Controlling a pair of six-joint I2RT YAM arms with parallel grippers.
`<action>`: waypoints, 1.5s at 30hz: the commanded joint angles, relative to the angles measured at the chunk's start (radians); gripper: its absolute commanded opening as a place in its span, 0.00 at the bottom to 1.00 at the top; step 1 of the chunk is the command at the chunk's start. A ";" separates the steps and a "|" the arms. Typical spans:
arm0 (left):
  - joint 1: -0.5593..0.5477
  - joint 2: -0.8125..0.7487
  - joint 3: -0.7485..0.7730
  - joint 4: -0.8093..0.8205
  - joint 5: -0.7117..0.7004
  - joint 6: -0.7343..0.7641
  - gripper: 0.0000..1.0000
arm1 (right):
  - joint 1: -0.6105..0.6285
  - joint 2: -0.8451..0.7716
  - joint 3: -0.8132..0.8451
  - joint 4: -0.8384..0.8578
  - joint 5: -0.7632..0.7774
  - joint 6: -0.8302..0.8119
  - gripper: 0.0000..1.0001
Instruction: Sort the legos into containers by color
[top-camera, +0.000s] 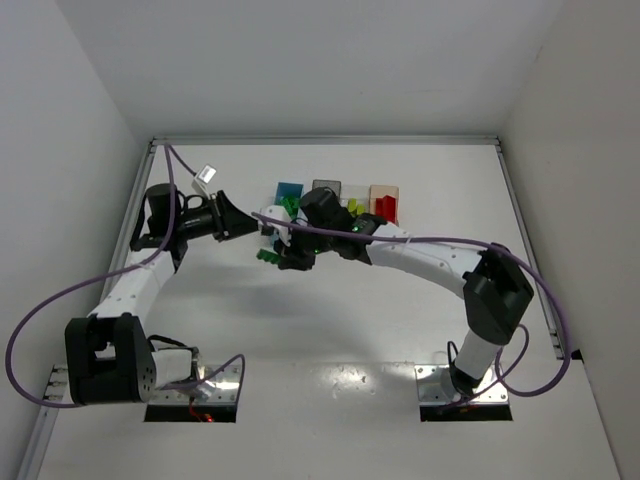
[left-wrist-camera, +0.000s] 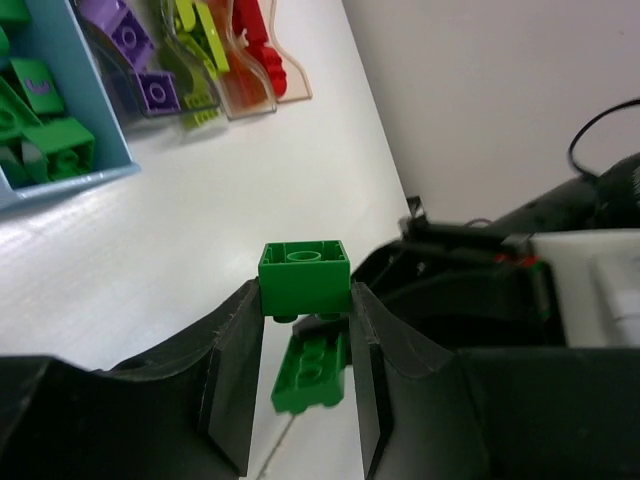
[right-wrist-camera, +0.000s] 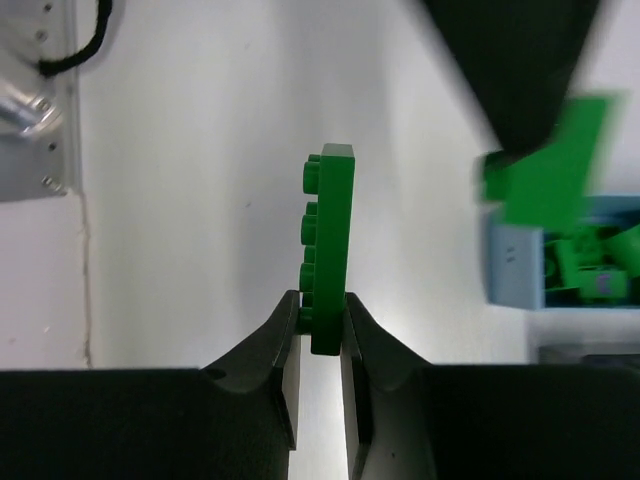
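My left gripper (left-wrist-camera: 305, 300) is shut on a small green brick (left-wrist-camera: 305, 278) and holds it above the table. My right gripper (right-wrist-camera: 322, 305) is shut on a flat green plate (right-wrist-camera: 331, 235) held on edge, just under the left gripper's brick (left-wrist-camera: 312, 372). In the top view the right gripper (top-camera: 280, 256) is close beside the left one. The blue bin (left-wrist-camera: 70, 185) holds green legos. The bins beside it hold purple (left-wrist-camera: 157, 92), yellow-green (left-wrist-camera: 195, 40) and red legos (left-wrist-camera: 262, 40).
The four bins stand in a row at the back of the table: blue (top-camera: 288, 190), dark grey (top-camera: 325, 186), clear (top-camera: 356, 206), tan-orange (top-camera: 384, 200). The right arm (top-camera: 430, 262) reaches across in front of them. White walls enclose the table.
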 joint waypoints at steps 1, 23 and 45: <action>0.015 -0.014 0.035 0.100 -0.001 0.002 0.15 | 0.026 -0.030 -0.019 -0.057 -0.049 -0.024 0.00; -0.212 0.210 0.331 -0.168 -0.573 0.373 0.13 | -0.046 -0.119 -0.095 -0.088 0.040 -0.024 0.00; -0.330 0.500 0.545 -0.272 -0.727 0.441 0.58 | -0.209 -0.137 -0.134 -0.040 -0.031 0.095 0.00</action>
